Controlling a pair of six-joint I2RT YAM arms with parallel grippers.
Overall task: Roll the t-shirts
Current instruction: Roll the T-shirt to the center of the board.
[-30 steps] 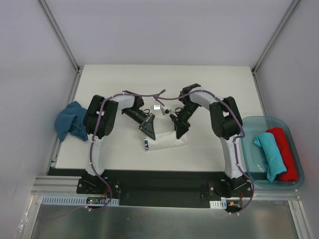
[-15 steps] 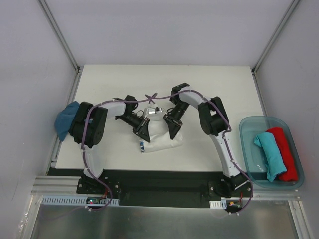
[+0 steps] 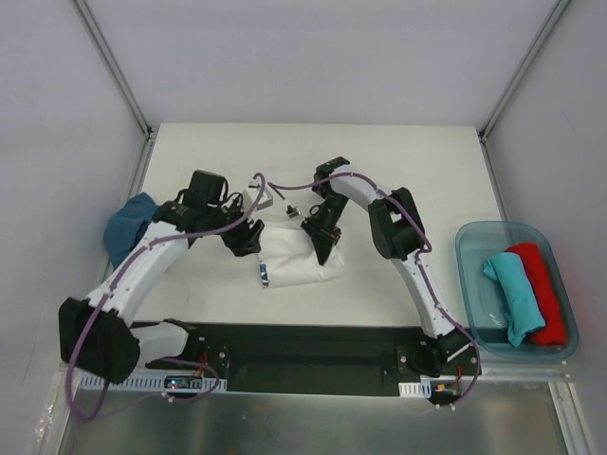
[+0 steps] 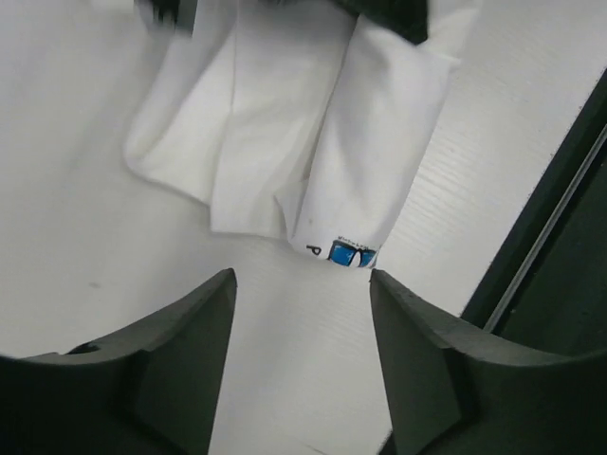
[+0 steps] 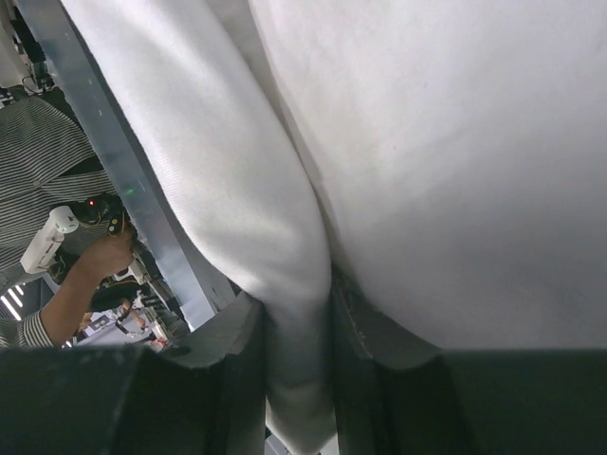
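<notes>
The white t-shirt (image 3: 296,261) lies rolled into a thick bundle mid-table, a bit of blue chest print (image 4: 351,254) showing at its near end. My right gripper (image 3: 323,244) is shut on a fold of the white t-shirt (image 5: 285,237) at its right end, cloth pinched between both fingers (image 5: 237,379). My left gripper (image 3: 248,239) hangs open in the air by the roll's left end, apart from it, with nothing held between its fingers (image 4: 190,360). The dark blue t-shirt (image 3: 128,227) sits crumpled at the table's left edge. The teal t-shirt (image 3: 512,294) and red t-shirt (image 3: 542,289) lie rolled in the bin.
A clear plastic bin (image 3: 474,256) stands off the table's right side. A black strip (image 3: 303,336) runs along the near table edge, also seen as a dark rail (image 4: 550,237) in the left wrist view. Metal frame posts rise at the back corners.
My left gripper has opened, let go of the white t-shirt and pulled back left as its arm swung out. The roll has shifted slightly left, the right gripper still on it.
</notes>
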